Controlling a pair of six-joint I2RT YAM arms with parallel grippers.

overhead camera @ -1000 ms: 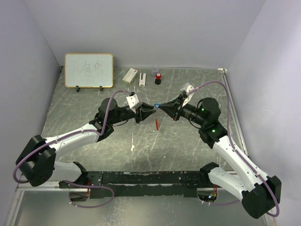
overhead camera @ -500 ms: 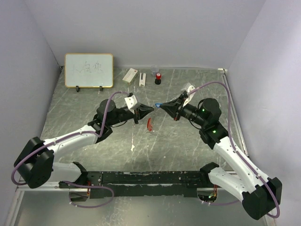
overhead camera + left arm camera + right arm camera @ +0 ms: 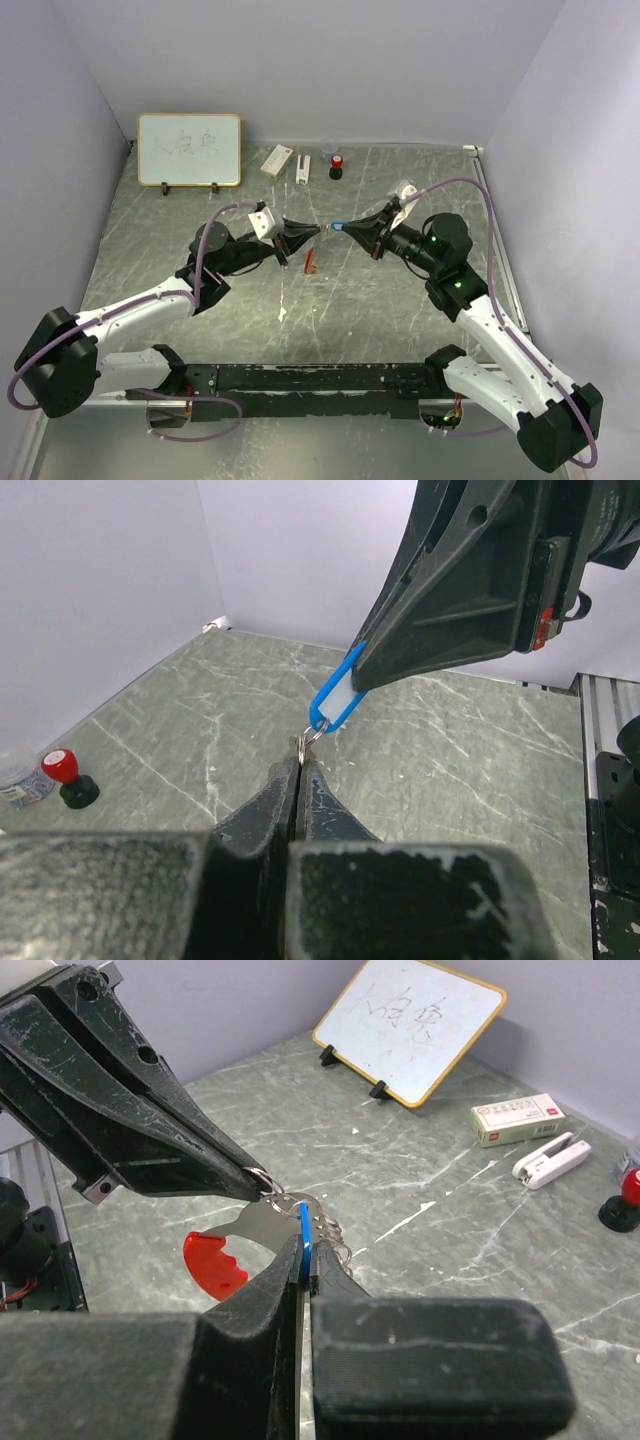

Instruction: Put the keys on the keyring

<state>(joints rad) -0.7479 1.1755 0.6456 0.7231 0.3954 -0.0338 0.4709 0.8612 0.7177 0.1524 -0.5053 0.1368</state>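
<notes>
- Nearest us, the keyring's curved red strap [image 3: 311, 261] hangs over the grey marbled surface [image 3: 400, 300]; we leave it free.
- Our left claw [image 3: 300, 772] is pressed together on the thin metal ring [image 3: 311, 737]; we judge it should hold rigid.
- Our right claw [image 3: 305, 1260] pinches the blue-rimmed key [image 3: 337, 693] tag against that ring; small twists should thread it.

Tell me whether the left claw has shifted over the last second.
Yes. The left claw drew slightly left: its tip was below the small red-and-black bottle, and now sits nearer the line of the white stapler.
</notes>
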